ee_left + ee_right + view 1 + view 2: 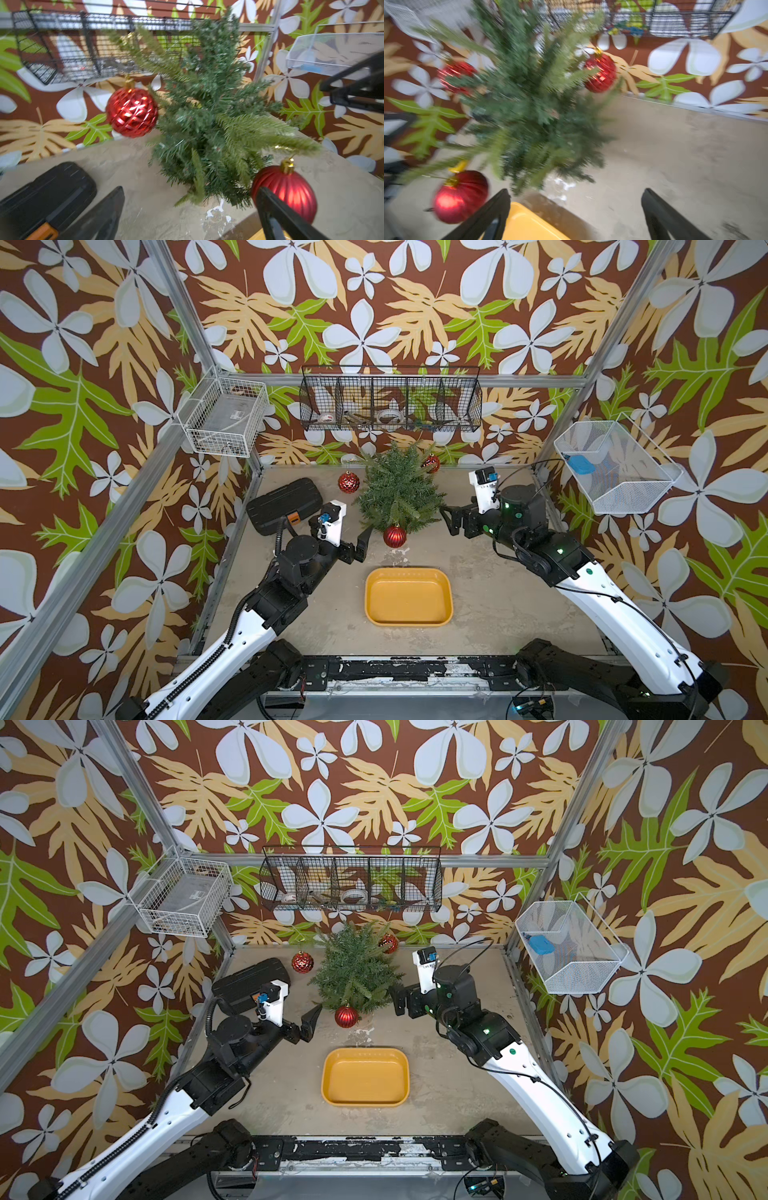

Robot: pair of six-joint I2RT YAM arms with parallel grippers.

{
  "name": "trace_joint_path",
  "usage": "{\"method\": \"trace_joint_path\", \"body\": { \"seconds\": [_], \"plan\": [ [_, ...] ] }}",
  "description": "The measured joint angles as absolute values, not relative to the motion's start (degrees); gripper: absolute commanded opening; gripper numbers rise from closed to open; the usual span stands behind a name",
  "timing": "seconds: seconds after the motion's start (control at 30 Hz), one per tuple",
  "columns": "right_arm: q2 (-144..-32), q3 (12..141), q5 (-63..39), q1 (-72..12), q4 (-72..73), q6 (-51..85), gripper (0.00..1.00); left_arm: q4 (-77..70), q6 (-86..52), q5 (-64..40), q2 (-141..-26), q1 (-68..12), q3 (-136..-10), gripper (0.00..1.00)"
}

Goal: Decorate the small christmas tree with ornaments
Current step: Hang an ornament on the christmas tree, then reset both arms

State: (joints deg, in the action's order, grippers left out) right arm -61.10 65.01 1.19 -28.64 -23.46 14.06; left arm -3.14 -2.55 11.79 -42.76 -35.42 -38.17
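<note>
The small christmas tree [399, 489] [355, 969] [207, 116] [529, 104] stands at the back of the table. Three red ornaments hang from its branches: a faceted one [348, 482] [132, 112] on its left, another faceted one [431, 463] [601, 72] at its back right, and a ribbed one [394, 536] [286, 191] [460, 197] low at the front. My left gripper [362, 545] [190, 190] is open and empty, just left of the ribbed ornament. My right gripper [449, 520] [576, 191] is open and empty, close to the tree's right side.
A yellow tray [407, 597] [525, 224] lies in front of the tree. A black case [284, 506] [47, 197] rests at the back left. Wire baskets hang on the back wall [390, 400] and on both side walls.
</note>
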Motion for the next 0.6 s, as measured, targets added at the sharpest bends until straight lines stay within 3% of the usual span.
{"method": "trace_joint_path", "body": {
  "seconds": [0.17,0.37,0.6],
  "plan": [
    [-54.2,47.2,10.2,-20.1,-13.8,14.1,1.00,-5.0,-5.7,23.2,-37.1,-35.4,-29.3,1.00],
    [-54.0,26.8,17.5,-12.4,3.0,12.0,1.00,-12.7,-4.7,37.3,-33.0,-35.4,-16.0,0.99],
    [-61.4,11.7,24.8,-10.6,27.9,7.8,1.00,-34.7,4.1,44.9,-43.8,-32.9,-2.5,1.00]
  ]
}}
